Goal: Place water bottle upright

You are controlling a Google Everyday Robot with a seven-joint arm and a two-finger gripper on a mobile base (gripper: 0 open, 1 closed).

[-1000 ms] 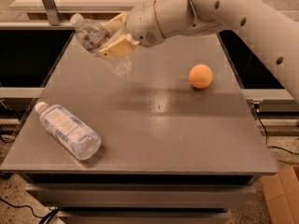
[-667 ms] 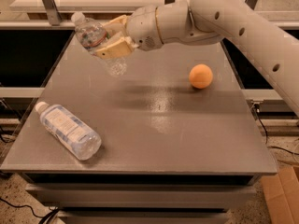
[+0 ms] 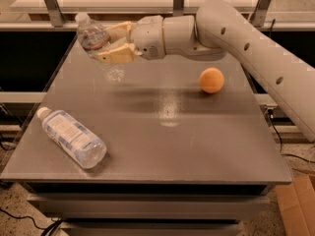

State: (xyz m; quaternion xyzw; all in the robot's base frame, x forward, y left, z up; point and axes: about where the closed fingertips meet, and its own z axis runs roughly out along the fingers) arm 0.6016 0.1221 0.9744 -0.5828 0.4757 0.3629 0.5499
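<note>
The water bottle (image 3: 96,42), small, slim and clear with a white cap and a narrow dark label band, hangs tilted above the far left of the grey table (image 3: 167,132), cap toward the upper left, base down to the right. My gripper (image 3: 114,44) is shut on the bottle's middle, its tan fingers (image 3: 118,56) above and below the body. The white arm (image 3: 246,38) reaches in from the right.
A larger, fatter clear bottle (image 3: 72,137) with a pale blue-white label lies on its side at the table's front left. An orange ball (image 3: 211,80) sits at the right rear. A cardboard box (image 3: 295,205) stands on the floor at lower right.
The arm has carried the held bottle slightly left; the bottle has tipped a little nearer upright. The large bottle and the orange have not moved.
</note>
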